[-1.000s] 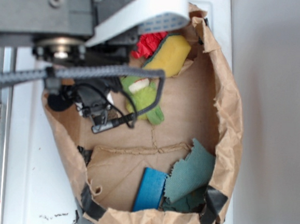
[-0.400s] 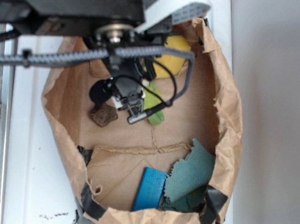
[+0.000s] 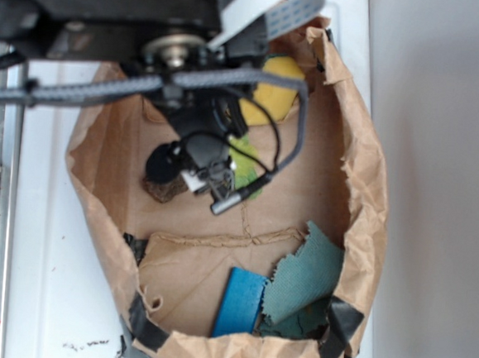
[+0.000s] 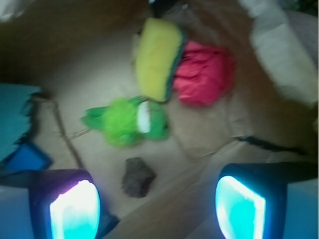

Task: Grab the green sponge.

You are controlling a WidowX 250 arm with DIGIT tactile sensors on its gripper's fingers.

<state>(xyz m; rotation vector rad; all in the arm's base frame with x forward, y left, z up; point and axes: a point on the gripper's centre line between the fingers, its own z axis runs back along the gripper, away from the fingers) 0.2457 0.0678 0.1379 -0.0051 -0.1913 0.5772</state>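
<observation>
A white worktop (image 3: pixel 48 297) carries a wide brown paper bag (image 3: pixel 369 197), its rim rolled down and patched with black tape, and everything else lies on the bag's flat floor. The robot arm (image 3: pixel 104 2) reaches in from the far left, with a grey ribbon cable and black wires looping over it, and it hides much of the far end of the bag in the exterior view. A teal-green cloth piece (image 3: pixel 305 275) lies crumpled at the near right, with a blue flat piece (image 3: pixel 238 302) touching its left edge. The hand (image 4: pixel 157 204) hangs above the bag floor with its two fingers (image 4: pixel 75 209) wide apart and nothing between them. The green sponge (image 4: pixel 157 57), yellow foam with a dark green layer along one side, lies at the far end of the bag, touching a red crumpled item (image 4: pixel 204 72). Just near of the sponge lies a lime-green plush toy (image 4: pixel 127 122), and nearer still a small dark brown lump (image 4: pixel 138 177).
</observation>
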